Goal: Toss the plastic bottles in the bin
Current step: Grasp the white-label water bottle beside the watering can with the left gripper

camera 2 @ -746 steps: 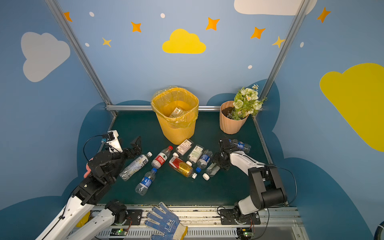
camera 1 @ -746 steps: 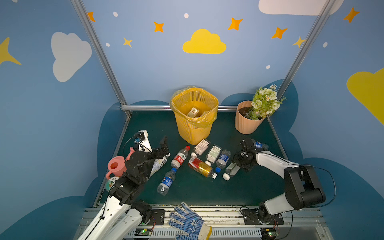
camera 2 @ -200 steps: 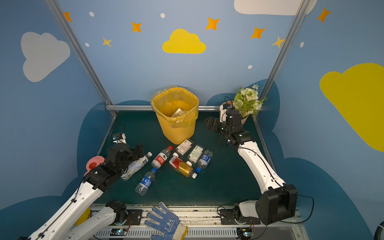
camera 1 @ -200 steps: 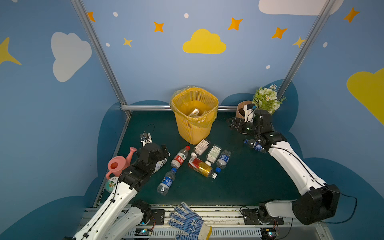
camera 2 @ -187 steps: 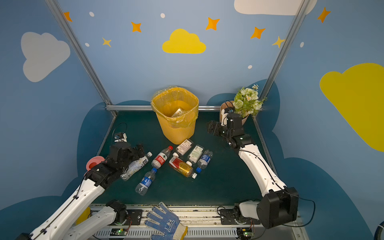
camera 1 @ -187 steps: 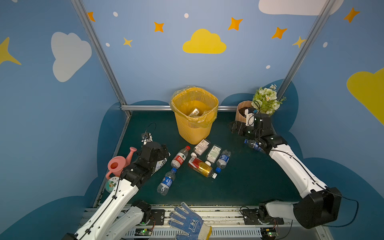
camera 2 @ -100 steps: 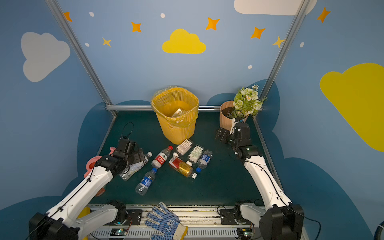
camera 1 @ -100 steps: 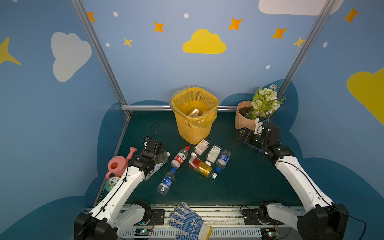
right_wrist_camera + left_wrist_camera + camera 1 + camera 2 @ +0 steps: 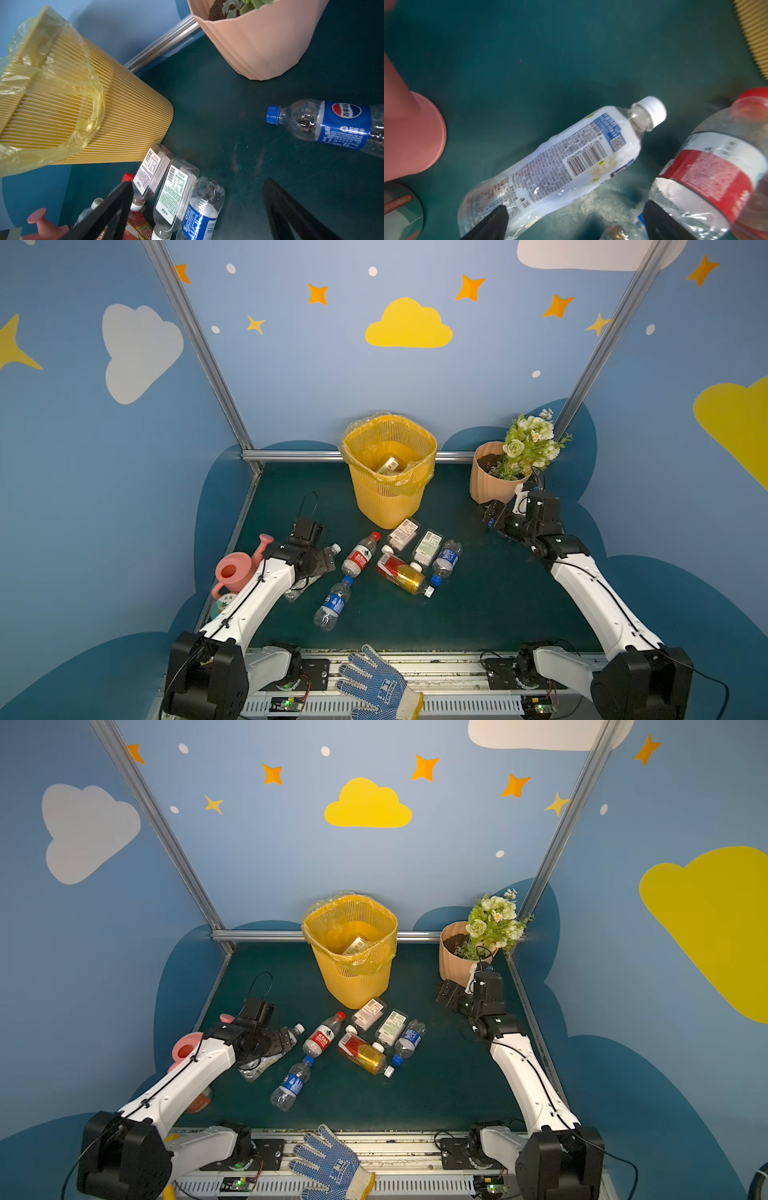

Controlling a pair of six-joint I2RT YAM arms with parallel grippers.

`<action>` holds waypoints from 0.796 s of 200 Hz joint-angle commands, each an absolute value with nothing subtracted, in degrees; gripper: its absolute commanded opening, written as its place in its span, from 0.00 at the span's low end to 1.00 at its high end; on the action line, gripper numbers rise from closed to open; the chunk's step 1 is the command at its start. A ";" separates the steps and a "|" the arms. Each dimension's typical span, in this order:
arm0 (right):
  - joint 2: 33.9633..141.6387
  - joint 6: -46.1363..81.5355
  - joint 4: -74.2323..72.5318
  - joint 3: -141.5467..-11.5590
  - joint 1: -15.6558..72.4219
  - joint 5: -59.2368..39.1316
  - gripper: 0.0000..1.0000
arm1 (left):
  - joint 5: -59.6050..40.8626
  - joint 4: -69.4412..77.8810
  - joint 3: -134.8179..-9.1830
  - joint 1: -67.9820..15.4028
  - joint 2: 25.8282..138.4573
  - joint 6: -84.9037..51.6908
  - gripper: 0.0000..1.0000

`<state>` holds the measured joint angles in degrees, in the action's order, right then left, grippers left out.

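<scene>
Green tabletop point(image 9: 478, 614) bears bin point(image 9: 386, 497), plastic bottles point(image 9: 360, 556), flower pot point(image 9: 486, 485), watering can point(image 9: 233, 572).

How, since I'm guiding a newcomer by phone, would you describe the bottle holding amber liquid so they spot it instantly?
Find the tall yellow ribbed plastic bin at the back of the dark green table. Before it lie clear plastic bottles in a cluster; the white-capped red-labelled bottle lies in their middle. It alone holds amber liquid; its neighbours look clear.

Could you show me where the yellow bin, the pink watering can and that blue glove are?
yellow bin point(image 9: 386, 506), in a top view, on its ribbed front wall.
pink watering can point(image 9: 243, 568), in a top view, on its round body.
blue glove point(image 9: 374, 684), in a top view, on its palm.
</scene>
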<state>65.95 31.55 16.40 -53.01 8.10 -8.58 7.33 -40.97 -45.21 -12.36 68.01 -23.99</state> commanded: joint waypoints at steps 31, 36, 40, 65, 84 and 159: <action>66.27 32.48 14.96 -52.38 6.47 -11.23 0.95 | 10.39 -41.85 -45.06 -11.17 70.14 -22.45 0.99; 66.35 32.58 14.94 -52.31 6.29 -11.32 0.95 | 10.68 -41.78 -45.09 -11.08 70.37 -22.25 0.99; 66.42 32.73 14.94 -52.30 6.20 -11.34 0.95 | 10.91 -41.67 -45.15 -11.00 70.63 -22.01 0.99; 66.70 32.50 14.86 -52.10 5.27 -11.68 0.95 | 11.07 -41.57 -45.57 -10.68 72.26 -21.23 0.99; 66.89 32.44 14.85 -52.21 4.22 -12.33 0.95 | 10.28 -41.40 -45.88 -10.64 73.88 -20.83 0.98; 68.05 34.03 13.81 -50.91 0.88 -15.33 0.95 | 7.95 -42.27 -48.81 -10.33 81.51 -20.01 0.94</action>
<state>67.37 33.15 15.16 -52.05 1.76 -13.50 9.87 -40.69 -47.86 -10.79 78.81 -20.69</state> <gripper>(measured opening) 0.946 0.948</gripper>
